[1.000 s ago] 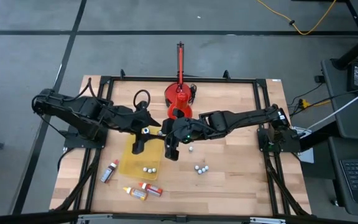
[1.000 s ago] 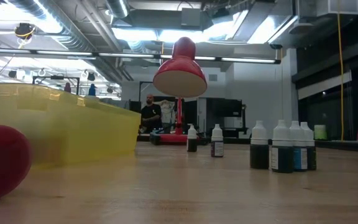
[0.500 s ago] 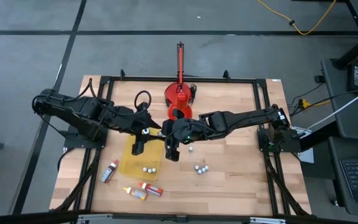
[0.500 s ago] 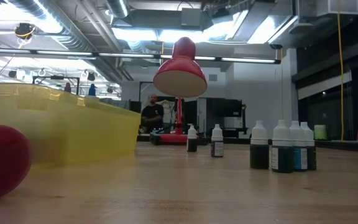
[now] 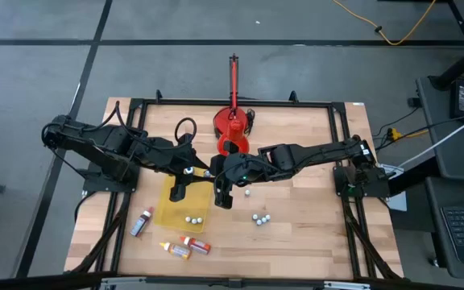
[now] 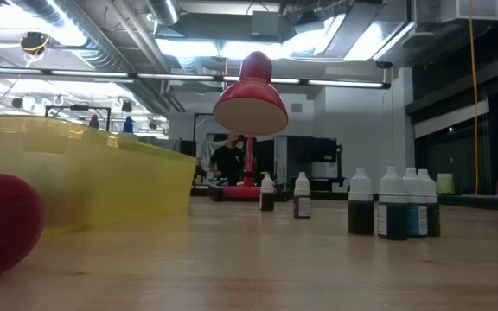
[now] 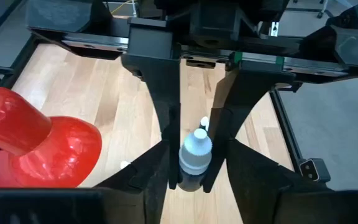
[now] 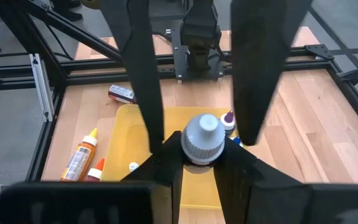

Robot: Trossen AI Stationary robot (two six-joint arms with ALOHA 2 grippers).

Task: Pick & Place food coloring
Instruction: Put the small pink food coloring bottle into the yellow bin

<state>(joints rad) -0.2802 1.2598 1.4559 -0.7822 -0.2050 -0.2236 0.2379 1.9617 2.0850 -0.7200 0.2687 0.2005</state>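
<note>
A small dark food coloring bottle (image 7: 194,163) with a pale cap (image 8: 202,140) hangs over the yellow tray (image 5: 176,211). My right gripper (image 8: 201,163) is shut on it. My left gripper (image 7: 194,177) faces it from the table's left. The left fingers (image 8: 143,74) stand on either side of the bottle, with a gap on each side in the right wrist view. Both grippers meet near the table's middle: the left gripper (image 5: 201,171) and the right gripper (image 5: 213,171). More bottles stand in the tray (image 5: 192,218) and on the wood (image 5: 260,217). My right gripper pinches the bottle's dark body (image 7: 190,177) just under the cap between its two fingers. The fingers slant down from the table's right side. The bottle stands upright in the hold, cap up, lifted clear above the tray.
A red lamp (image 5: 232,129) with an upright rod stands at the far middle. A lone bottle (image 5: 248,192) stands near my right gripper. Bottles lie near the tray: one (image 5: 142,221), a red one (image 5: 193,244) and an orange-yellow one (image 5: 174,250). A black frame (image 5: 135,105) rims the table.
Both arms and the bottles have kept still. A person in the room behind the table has moved toward the lamp's rod.
</note>
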